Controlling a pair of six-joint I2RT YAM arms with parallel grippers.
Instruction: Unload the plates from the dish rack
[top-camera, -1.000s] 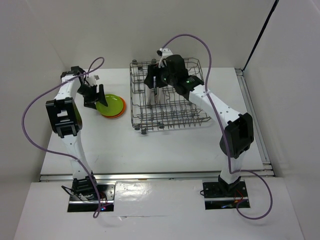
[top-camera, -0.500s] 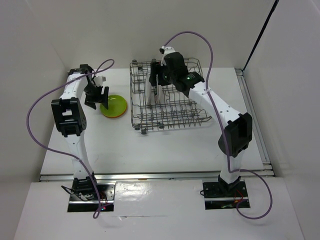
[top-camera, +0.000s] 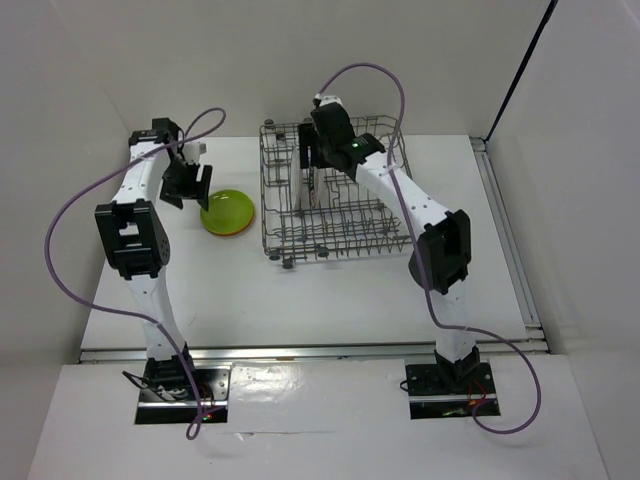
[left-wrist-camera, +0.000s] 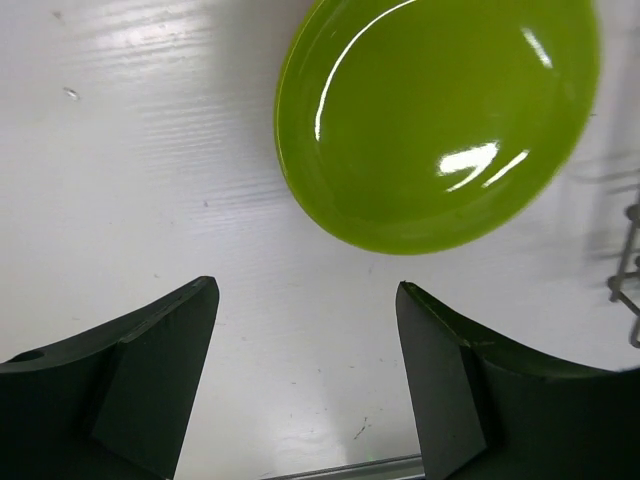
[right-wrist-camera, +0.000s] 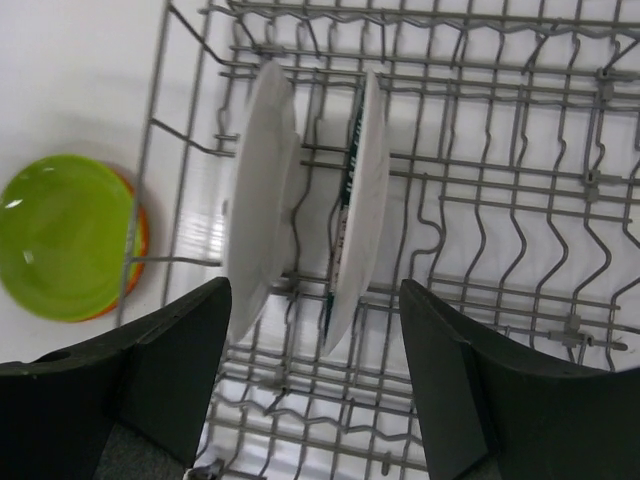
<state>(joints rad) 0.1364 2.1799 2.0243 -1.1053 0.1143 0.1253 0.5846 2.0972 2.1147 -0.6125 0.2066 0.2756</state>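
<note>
The lime green plate (top-camera: 228, 212) lies on the orange plate (top-camera: 238, 232) on the table, left of the dish rack (top-camera: 345, 248). My left gripper (top-camera: 187, 185) hovers just left of that stack. In the left wrist view it (left-wrist-camera: 305, 290) is open and empty, with the green plate (left-wrist-camera: 440, 120) ahead of it. Two plates stand on edge in the rack: a pale white one (right-wrist-camera: 258, 200) and one with a dark teal rim (right-wrist-camera: 365, 190). My right gripper (right-wrist-camera: 315, 285) is open above them, touching neither. From above, it (top-camera: 318, 150) hangs over the rack's back left.
The white enclosure walls stand close behind and on both sides. The rack's upright wire tines (right-wrist-camera: 520, 240) surround the standing plates. A metal rail (top-camera: 510, 240) runs along the table's right edge. Purple cables loop above both arms.
My left gripper has risen a little, away from the green plate, which now covers the orange one more squarely. My right arm has swung toward the rack's back left, over the standing plates.
</note>
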